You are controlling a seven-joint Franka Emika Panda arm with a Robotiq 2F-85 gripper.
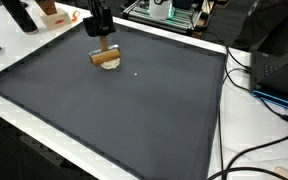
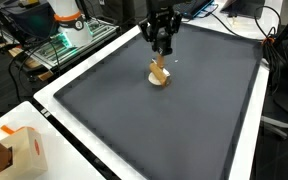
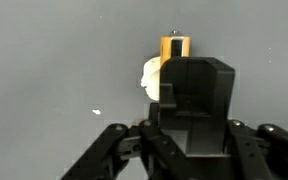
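**Gripper clamps a wooden roller on the mat**

In an exterior view, the dark mat (image 1: 134,110) spreads wide around the gripper (image 1: 103,44). Its fingers are clenched on the wooden roller (image 1: 106,57) near the far edge. In an exterior view, a carton (image 2: 24,150) stands off the mat, its contents hidden. In the wrist view, the tan roller stands against a pale disc (image 3: 151,78).

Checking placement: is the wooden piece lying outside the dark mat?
No, the wooden piece sits well inside the dark mat, under the gripper.
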